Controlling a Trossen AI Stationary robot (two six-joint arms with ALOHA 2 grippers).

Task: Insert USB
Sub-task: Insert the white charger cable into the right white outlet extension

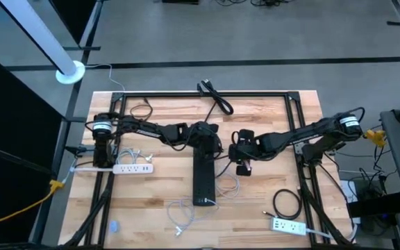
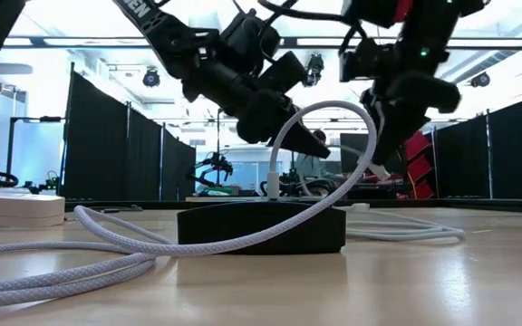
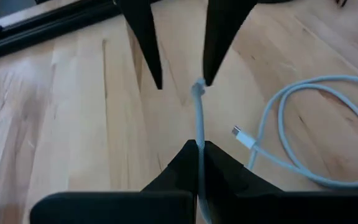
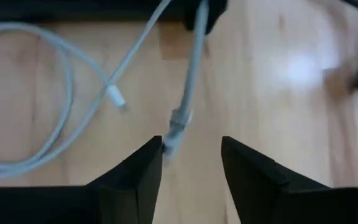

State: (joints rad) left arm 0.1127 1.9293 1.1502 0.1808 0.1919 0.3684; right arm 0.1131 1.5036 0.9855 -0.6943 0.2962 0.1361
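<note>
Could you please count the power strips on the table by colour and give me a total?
White power strips: 2, one at the left and one at the front right corner
Black power strip: 1, in the middle
Total: 3

White letters "EN" on left arm [image 2: 143, 11], nothing else legible
</note>
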